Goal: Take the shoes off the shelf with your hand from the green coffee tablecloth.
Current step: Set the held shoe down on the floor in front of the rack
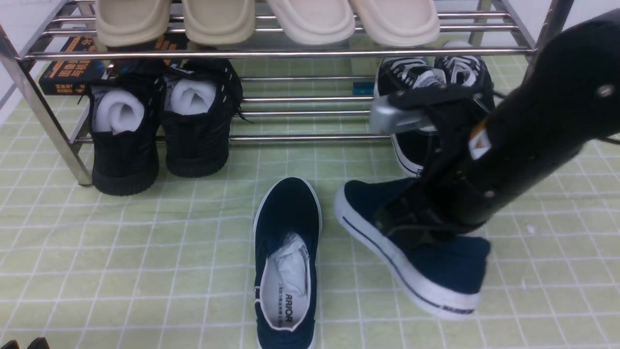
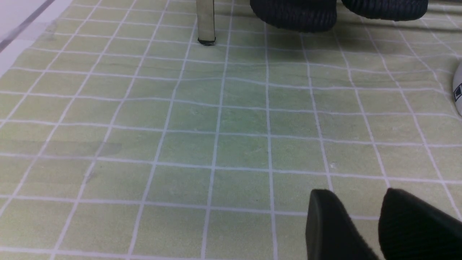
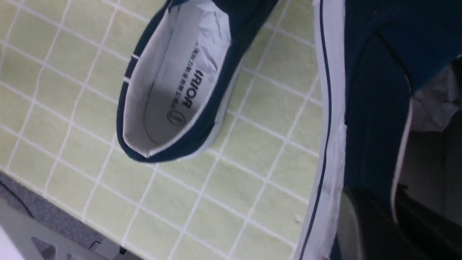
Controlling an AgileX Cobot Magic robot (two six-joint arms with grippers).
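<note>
Navy canvas shoe (image 1: pixel 450 261) tilts, white-soled, over gridded tablecloth (image 1: pixel 145 252).

Glossy black down the right arm (image 1: pixel 547 111), thick and rounded. Set with a silver screw head (image 1: pixel 605 90) toward 2 o'clock in the front view and, at 8 o'clock from that, tagged with a small white label (image 1: pixel 479 144) bearing an orange triangle. Capped by a silver-grey metal block (image 1: pixel 395 119). Matte black and wedge-shaped at the left gripper (image 2: pixel 359 196), with softly rounded fingers (image 2: pixel 325 227).
</note>
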